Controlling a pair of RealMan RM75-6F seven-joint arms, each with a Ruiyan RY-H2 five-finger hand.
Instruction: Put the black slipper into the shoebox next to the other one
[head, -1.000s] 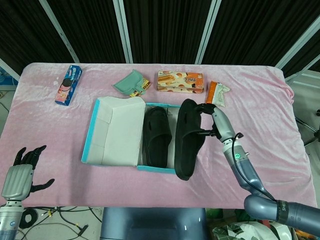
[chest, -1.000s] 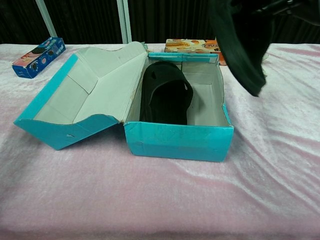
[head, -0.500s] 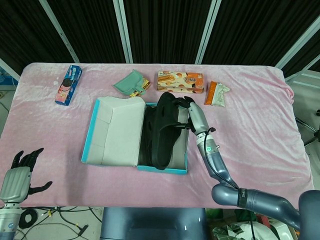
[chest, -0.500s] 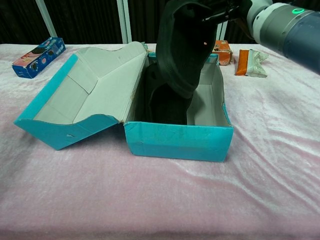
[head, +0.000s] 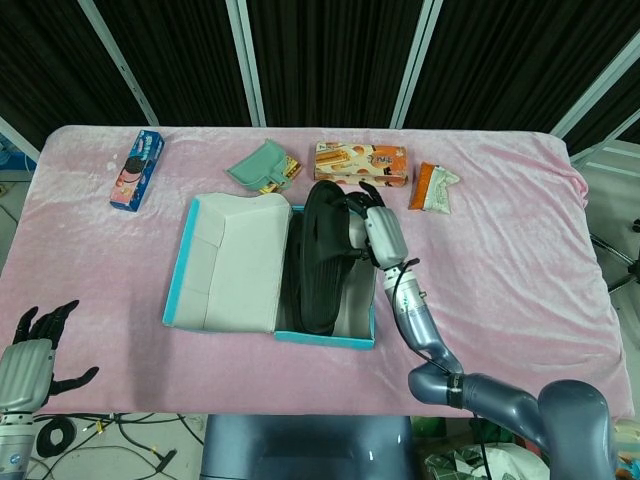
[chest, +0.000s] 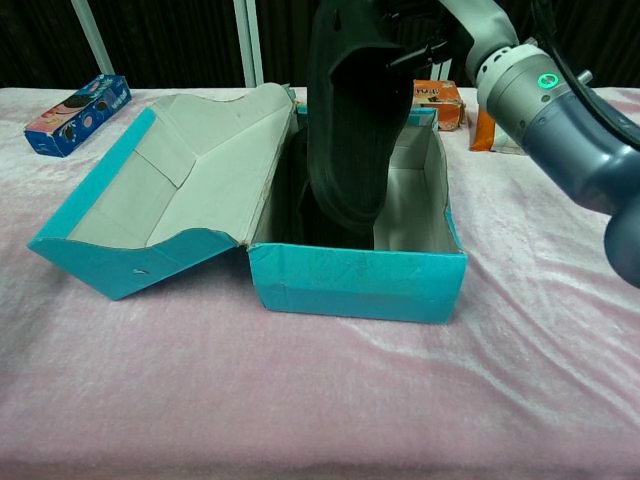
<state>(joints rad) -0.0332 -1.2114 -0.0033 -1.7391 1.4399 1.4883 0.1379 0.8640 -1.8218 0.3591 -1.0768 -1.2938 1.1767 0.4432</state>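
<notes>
My right hand grips a black slipper by its strap and holds it on edge over the open teal shoebox. In the chest view the slipper hangs steeply, its lower end dipping inside the shoebox, with my right hand behind its top. The other black slipper lies along the box's left side, mostly hidden by the held one. My left hand hovers open off the table's near left corner.
The box lid lies folded open to the left. Along the far edge sit an Oreo box, a green dustpan, an orange biscuit box and a snack packet.
My right hand has carried the slipper leftward from beside the box to over its inside and turned it on edge. My left hand has drifted lower in the head view.
</notes>
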